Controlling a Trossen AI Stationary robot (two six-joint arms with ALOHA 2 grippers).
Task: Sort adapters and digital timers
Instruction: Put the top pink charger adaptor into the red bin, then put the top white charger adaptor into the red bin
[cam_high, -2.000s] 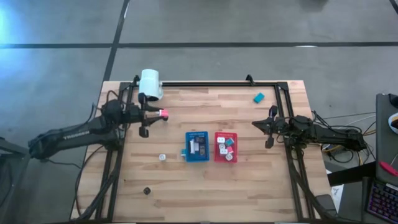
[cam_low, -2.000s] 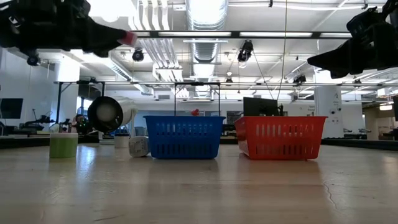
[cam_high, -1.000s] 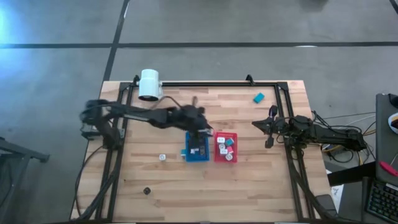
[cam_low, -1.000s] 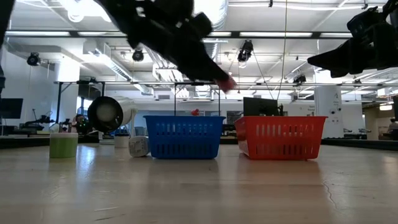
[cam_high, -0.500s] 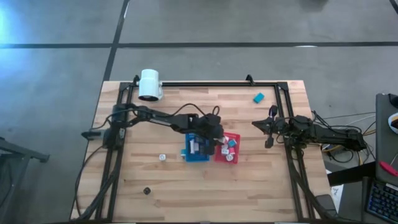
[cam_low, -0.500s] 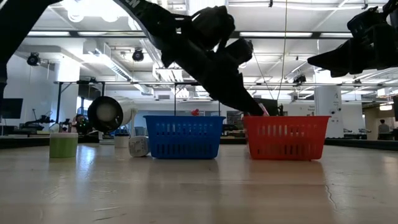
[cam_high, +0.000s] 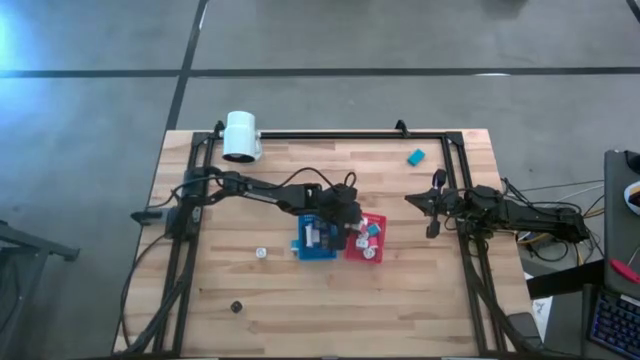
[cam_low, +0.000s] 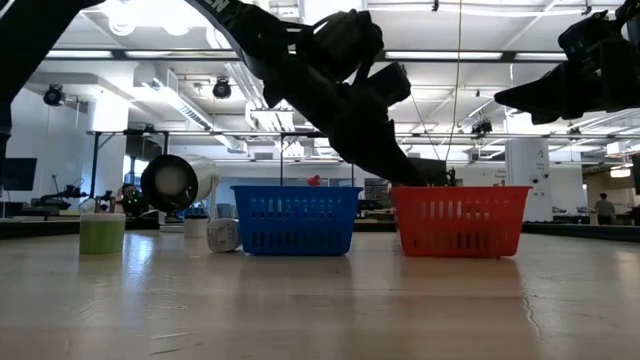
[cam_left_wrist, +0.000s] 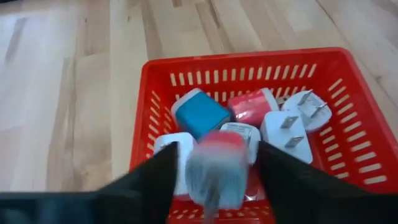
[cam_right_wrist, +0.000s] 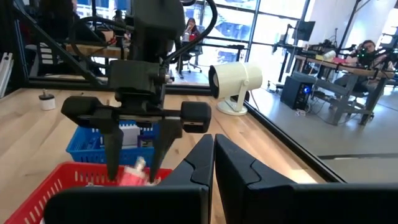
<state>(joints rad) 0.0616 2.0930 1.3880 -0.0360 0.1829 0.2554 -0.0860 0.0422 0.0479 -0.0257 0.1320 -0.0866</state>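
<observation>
My left gripper (cam_left_wrist: 214, 180) hangs over the red basket (cam_left_wrist: 155, 124), jaws apart, a pink-and-white adapter (cam_left_wrist: 217, 168) loose between them above other adapters (cam_left_wrist: 202, 115). The blue basket (cam_high: 318, 236) sits alongside. My right gripper (cam_high: 432, 204), closed, waits at right.

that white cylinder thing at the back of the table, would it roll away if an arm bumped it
Possibly: the white cylinder has a round body lying on its side. In the right wrist view it seems to sit on a small base, so it might tip instead. It looks hollow, probably light.

A white cylinder (cam_high: 241, 136) sits at the wooden table's (cam_high: 300, 300) far left corner, with blue (cam_high: 318, 237) and red (cam_high: 364, 237) baskets side by side mid-table.
</observation>
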